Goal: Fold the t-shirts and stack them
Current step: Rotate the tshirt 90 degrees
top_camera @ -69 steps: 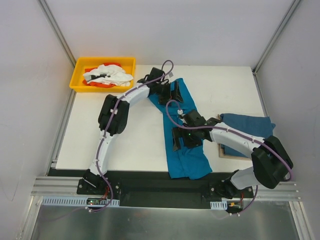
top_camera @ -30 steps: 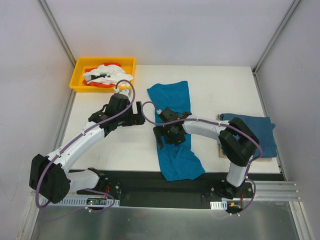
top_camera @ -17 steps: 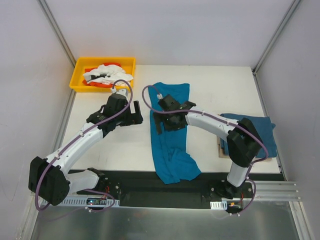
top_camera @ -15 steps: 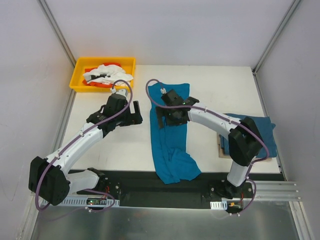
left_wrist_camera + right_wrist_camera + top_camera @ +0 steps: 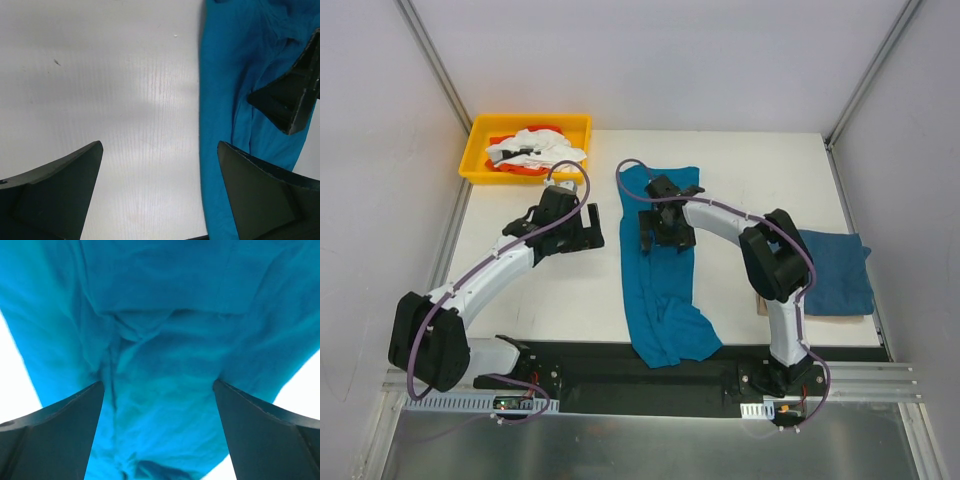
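A long teal t-shirt (image 5: 660, 300) is laid in a strip down the centre of the frame, on the table (image 5: 760, 170). Its upper part is found directly under the right gripper (image 5: 665, 238), whose fingers are spread; the left gripper (image 5: 592, 228), also spread, is held just left of it.

Reads as a robotics lab cell: plain white bench (image 5: 750, 170) boxed in by blank panels on aluminium posts (image 5: 435, 65), cabled left arm (image 5: 480, 285) and right arm (image 5: 720, 217) bolted to a metal rail (image 5: 420, 378) along the near edge, yellow bin (image 5: 525, 121) at the far left corner.
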Available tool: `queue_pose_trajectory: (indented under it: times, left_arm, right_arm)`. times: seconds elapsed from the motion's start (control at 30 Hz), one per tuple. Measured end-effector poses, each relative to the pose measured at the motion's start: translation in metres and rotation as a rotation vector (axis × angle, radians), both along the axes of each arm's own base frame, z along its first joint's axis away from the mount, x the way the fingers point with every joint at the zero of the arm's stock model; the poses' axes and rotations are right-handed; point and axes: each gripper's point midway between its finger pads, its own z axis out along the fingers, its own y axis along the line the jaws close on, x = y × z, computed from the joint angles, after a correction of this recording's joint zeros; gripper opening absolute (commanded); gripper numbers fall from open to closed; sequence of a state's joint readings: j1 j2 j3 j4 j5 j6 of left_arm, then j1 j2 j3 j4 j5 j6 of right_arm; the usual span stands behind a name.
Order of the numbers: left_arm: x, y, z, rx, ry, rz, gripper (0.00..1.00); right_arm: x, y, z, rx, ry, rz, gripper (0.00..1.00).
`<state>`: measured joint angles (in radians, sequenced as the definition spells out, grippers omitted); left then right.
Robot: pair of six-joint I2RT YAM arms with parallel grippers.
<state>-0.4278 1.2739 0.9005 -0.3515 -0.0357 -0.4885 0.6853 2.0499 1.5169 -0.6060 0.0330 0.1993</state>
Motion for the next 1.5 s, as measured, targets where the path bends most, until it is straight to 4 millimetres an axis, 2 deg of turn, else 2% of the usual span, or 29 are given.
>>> queue_pose_trajectory:
  times: [0.17,0.27,0.43,0.57,0.73,0.83,0.93,1.0,1.07,1.1,1.2,1.23,1.4,1.5]
  left_arm:
    - [0.006,-0.002,-0.01,-0.026,0.03,0.008,0.99]
    - [0.007,-0.004,-0.024,-0.032,0.076,0.011,0.99]
    - [0.01,0.002,-0.045,-0.028,0.149,0.034,0.99]
    - [0.024,0.003,-0.048,-0.042,0.167,0.051,0.99]
    - [0.032,-0.005,-0.044,-0.085,0.169,0.031,0.99]
    - [0.03,-0.01,-0.042,-0.114,0.177,0.014,0.99]
    - [0.022,-0.017,-0.039,-0.16,0.181,-0.002,0.99]
    - [0.009,-0.022,-0.039,-0.194,0.192,-0.014,0.99]
    - [-0.01,-0.032,-0.041,-0.23,0.216,-0.041,0.95]
    - [-0.021,-0.04,-0.044,-0.244,0.234,-0.062,0.9]
    - [-0.057,-0.063,-0.055,-0.293,0.309,-0.134,0.84]
    - [-0.075,-0.07,-0.061,-0.301,0.348,-0.159,0.82]
    - [-0.14,-0.089,-0.079,-0.297,0.474,-0.238,0.73]
    - [-0.16,-0.1,-0.081,-0.293,0.507,-0.267,0.64]
  right_arm:
    - [0.023,0.005,0.0,0.055,0.013,-0.058,0.97]
    - [0.044,0.01,0.002,0.09,0.009,-0.097,0.97]
    - [0.081,0.028,0.006,0.158,-0.014,-0.133,0.97]
    - [0.11,0.045,0.01,0.228,-0.04,-0.15,0.97]
    - [0.117,0.048,0.012,0.257,-0.05,-0.143,0.97]
    - [0.102,0.036,0.014,0.227,-0.052,-0.11,0.97]
    - [0.076,0.017,0.021,0.161,-0.052,-0.08,0.97]
    - [0.056,0.006,0.033,0.121,-0.075,-0.06,0.97]
    - [0.034,0.0,0.052,0.115,-0.104,-0.041,0.97]
    - [0.022,-0.003,0.06,0.121,-0.117,-0.033,0.97]
    - [-0.01,-0.019,0.081,0.14,-0.144,-0.033,0.97]
    - [-0.018,-0.026,0.085,0.146,-0.154,-0.043,0.97]
    - [-0.046,-0.057,0.084,0.142,-0.158,-0.1,0.97]
    - [-0.06,-0.066,0.077,0.137,-0.144,-0.12,0.97]
